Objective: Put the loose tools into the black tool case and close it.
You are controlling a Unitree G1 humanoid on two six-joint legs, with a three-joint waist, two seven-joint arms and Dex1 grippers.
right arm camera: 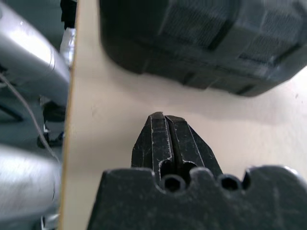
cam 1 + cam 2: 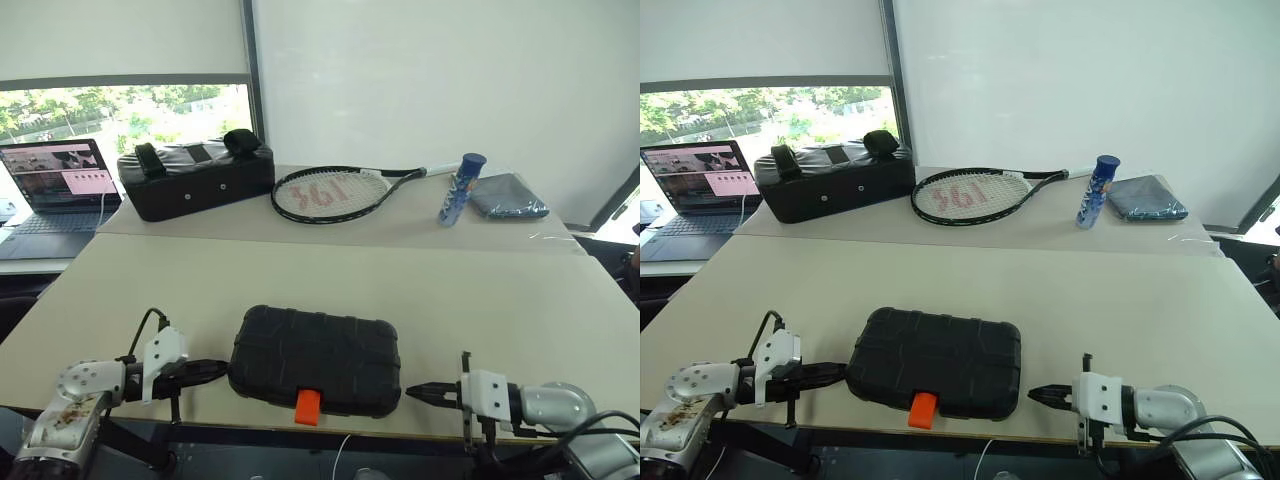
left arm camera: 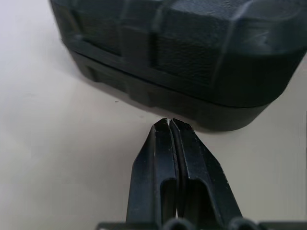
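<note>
The black tool case [image 2: 316, 358] lies closed near the table's front edge, ribbed lid up, its orange latch [image 2: 308, 406] facing me. My left gripper [image 2: 222, 370] is shut and empty, its tips just short of the case's left end [image 3: 168, 86]. On the other side my right gripper [image 2: 412, 393] is shut on nothing, a short gap from the case's right end [image 1: 201, 43]. Both point inward at the case. The loose tools are out of view.
On the rear table stand a bigger black soft bag [image 2: 195, 178], a tennis racket [image 2: 335, 192], a blue can [image 2: 461, 187] and a folded grey cloth [image 2: 509, 195]. A laptop [image 2: 55, 185] sits at the far left. Bare table [image 2: 500, 290] stretches behind and beside the case.
</note>
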